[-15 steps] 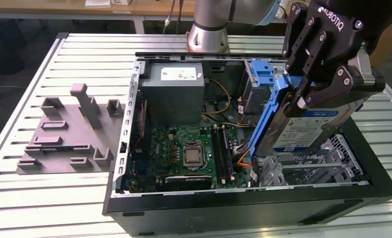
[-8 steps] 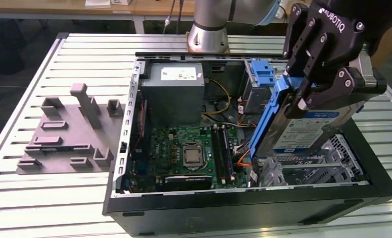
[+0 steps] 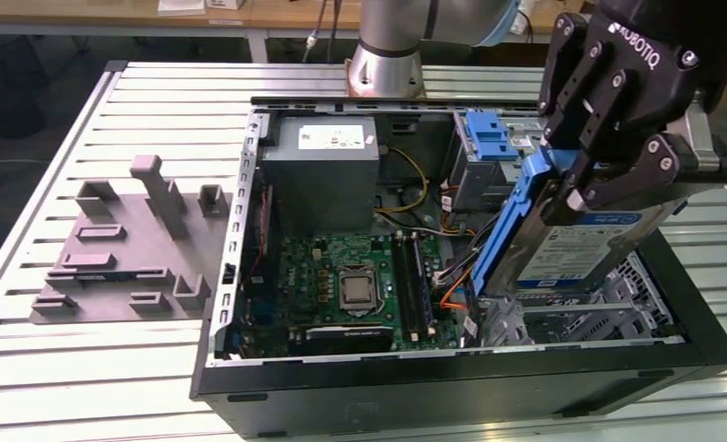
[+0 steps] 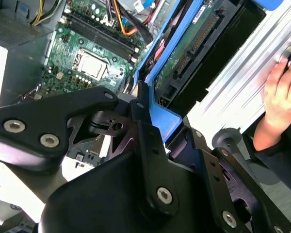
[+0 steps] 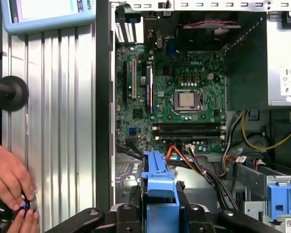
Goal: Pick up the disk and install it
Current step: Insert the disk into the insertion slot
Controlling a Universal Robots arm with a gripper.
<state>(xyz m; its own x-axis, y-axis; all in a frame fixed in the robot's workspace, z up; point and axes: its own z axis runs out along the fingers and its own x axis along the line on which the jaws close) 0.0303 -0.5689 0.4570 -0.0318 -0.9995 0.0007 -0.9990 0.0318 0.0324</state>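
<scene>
Exterior view: the black gripper (image 3: pixel 616 189) is clamped on the disk (image 3: pixel 584 249), its fingers pressing the two broad faces near the upper end. The drive hangs on edge and slightly tilted, above the metal bay at the exterior view's right side of the open computer case (image 3: pixel 462 387). Whether its lower end already touches the bay cannot be told.

One of the blue rails (image 3: pixel 511 221) runs down the edge facing the motherboard (image 3: pixel 351 276). In the second wrist view the drive's underside shows a bare circuit board and a connector.

The disk looks stiff, dense and shock-sensitive. The rails and metal edges seem the safest places to grip, well away from board and connector.

Behind it stands the drive cage (image 3: pixel 487 147) with its blue latch. Outside the case, a person's hand (image 5: pixel 9 179) rests on a knob at the edge of the slatted table (image 3: pixel 94 368).
</scene>
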